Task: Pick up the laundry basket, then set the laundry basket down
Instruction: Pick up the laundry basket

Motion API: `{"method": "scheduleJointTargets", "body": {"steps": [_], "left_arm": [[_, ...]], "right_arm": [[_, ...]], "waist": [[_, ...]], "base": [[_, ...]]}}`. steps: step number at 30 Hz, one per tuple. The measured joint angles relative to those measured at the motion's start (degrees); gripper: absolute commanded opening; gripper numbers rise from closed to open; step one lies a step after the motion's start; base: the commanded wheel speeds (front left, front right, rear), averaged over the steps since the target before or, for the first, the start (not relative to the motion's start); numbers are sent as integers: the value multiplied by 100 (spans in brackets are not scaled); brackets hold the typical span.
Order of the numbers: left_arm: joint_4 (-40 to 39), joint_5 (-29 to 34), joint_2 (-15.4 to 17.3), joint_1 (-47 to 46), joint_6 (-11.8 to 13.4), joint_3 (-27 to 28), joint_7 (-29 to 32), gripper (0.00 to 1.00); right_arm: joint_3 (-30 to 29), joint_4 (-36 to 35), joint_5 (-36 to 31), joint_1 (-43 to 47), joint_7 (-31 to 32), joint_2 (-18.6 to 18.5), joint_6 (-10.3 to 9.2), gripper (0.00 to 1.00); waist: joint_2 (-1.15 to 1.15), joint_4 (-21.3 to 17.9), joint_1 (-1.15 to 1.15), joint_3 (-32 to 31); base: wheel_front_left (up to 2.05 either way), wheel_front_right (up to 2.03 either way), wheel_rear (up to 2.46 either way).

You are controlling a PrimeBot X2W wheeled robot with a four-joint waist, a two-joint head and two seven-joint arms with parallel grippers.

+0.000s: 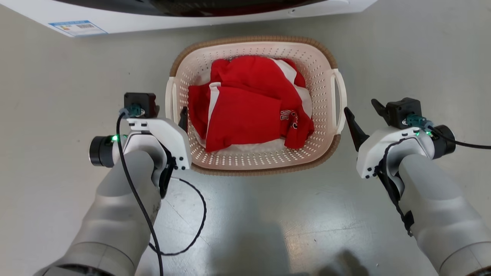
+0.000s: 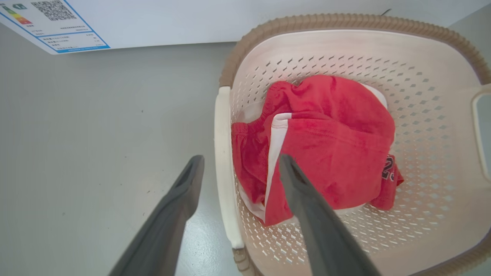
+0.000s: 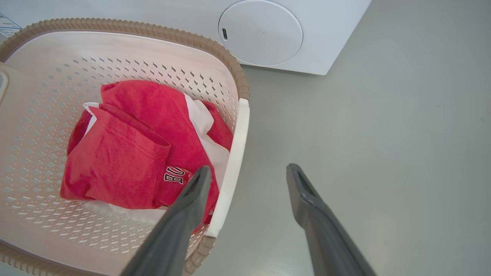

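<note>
The laundry basket (image 1: 253, 40), cream and perforated with a brown rim, stands on the grey floor with red and white clothes (image 1: 249, 103) inside. My left gripper (image 1: 170, 109) is open at the basket's left loop handle (image 2: 222, 153): one finger is outside the handle and the other is over the clothes, as the left wrist view (image 2: 241, 159) shows. My right gripper (image 1: 360, 106) is open at the right handle (image 3: 234, 153), with one finger over the basket's inside and the other over the floor (image 3: 248, 169). Neither gripper is closed on a handle.
A white washer (image 1: 191, 19) with a blue-edged label (image 1: 78, 27) stands just beyond the basket; a round cover (image 3: 261, 32) shows on its front. A black cable (image 1: 199, 214) loops from my left arm over the floor. Open grey floor lies left and right.
</note>
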Motion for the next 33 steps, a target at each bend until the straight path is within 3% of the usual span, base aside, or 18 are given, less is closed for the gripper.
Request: {"method": "scheduleJointTargets", "body": {"steps": [18,33], "left_arm": [[379,-5,2,-657,12,-204,62,100],[510,56,-3,-1166,-87,-530,936,100]], "right_arm": [[482,402,497,-628,-81,40,0,100],[828,626,1254,-1244,861,169,0,100]], "waist": [[0,14,0,596],[0,-14,0,883]], "base": [[0,0,0],[0,0,0]]}}
